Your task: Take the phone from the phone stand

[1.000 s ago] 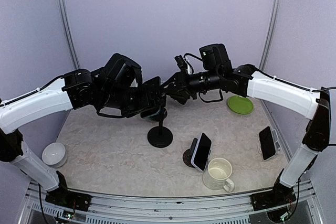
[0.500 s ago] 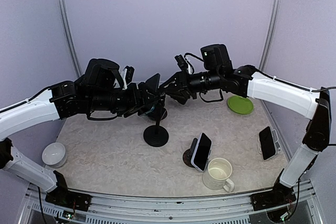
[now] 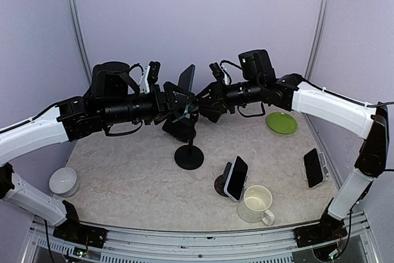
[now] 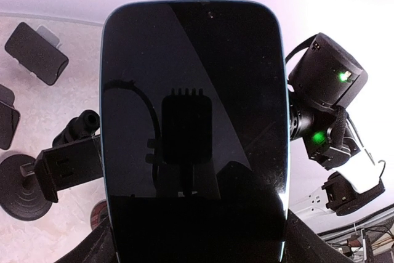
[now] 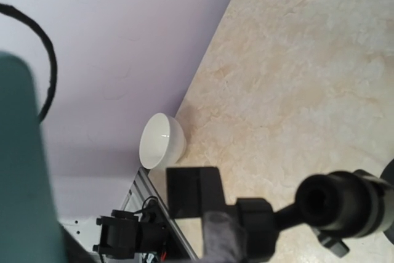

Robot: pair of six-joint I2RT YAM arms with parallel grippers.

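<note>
your left gripper [image 4: 194, 238] is closed across the lower end of the black slab phone with a dark glass face [image 4: 194, 103], jaws spread to the phone's width. it holds the phone upright in the air above the black phone stand with a round base and thin pole [image 3: 188, 156], clear of the stand's black clamp head [image 4: 66, 165]. your right gripper [image 3: 203, 106] sits at that clamp head with its jaws narrow, and you cannot tell whether it grips anything. on the beige marbled tabletop [image 3: 123, 170] stand one small white ceramic bowl [image 3: 63, 181] at the left, one cream ceramic mug [image 3: 257, 204] near the front with its pale inner wall in plain sight, and one flat green plate [image 3: 281, 122] at the back right. count three phones: the one you hold, a second dark phone [image 3: 236, 178] leaning on a small dark round stand [image 3: 220, 184] just beside the mug, and a third dark phone [image 3: 313, 167] on a white holder [image 4: 44, 31] at the right. only the left wrist view shows the held screen face-on. the right wrist view gives the clamp head close up with the bowl beyond it. only the overhead view takes in the mug and plate.
</note>
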